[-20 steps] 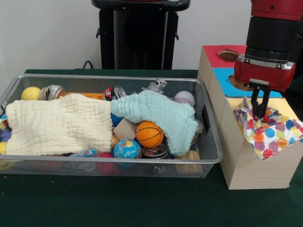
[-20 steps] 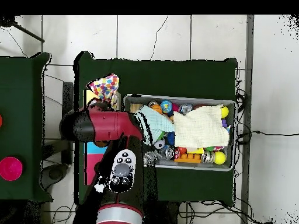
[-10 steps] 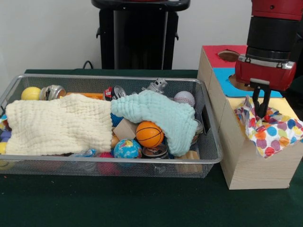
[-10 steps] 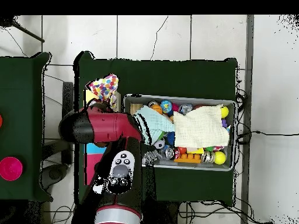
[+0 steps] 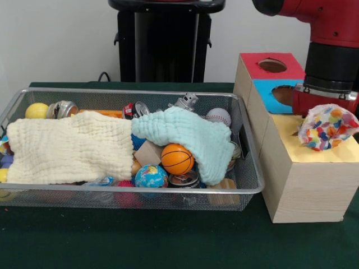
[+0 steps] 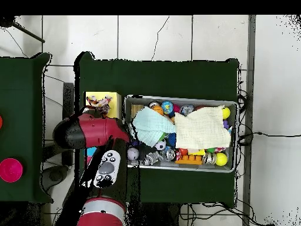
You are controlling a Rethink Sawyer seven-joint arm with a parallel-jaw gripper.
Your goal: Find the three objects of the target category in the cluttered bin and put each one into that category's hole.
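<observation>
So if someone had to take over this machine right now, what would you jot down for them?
Claw: hidden behind the spotted cloth under the arm's end; cannot tell whether it grips.
Spotted cloth: bunched up over the yellow part of the wooden box, not visibly down a hole.
In the wire bin: a green cloth and a cream cloth, draped over balls and cans.
Left: probably finish the spotted cloth, then those two, if cloths are the target.

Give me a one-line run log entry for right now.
arm: over wooden box | gripper: hidden | polka-dot cloth: bunched on yellow section | bin: cream cloth, mint cloth inside
</observation>
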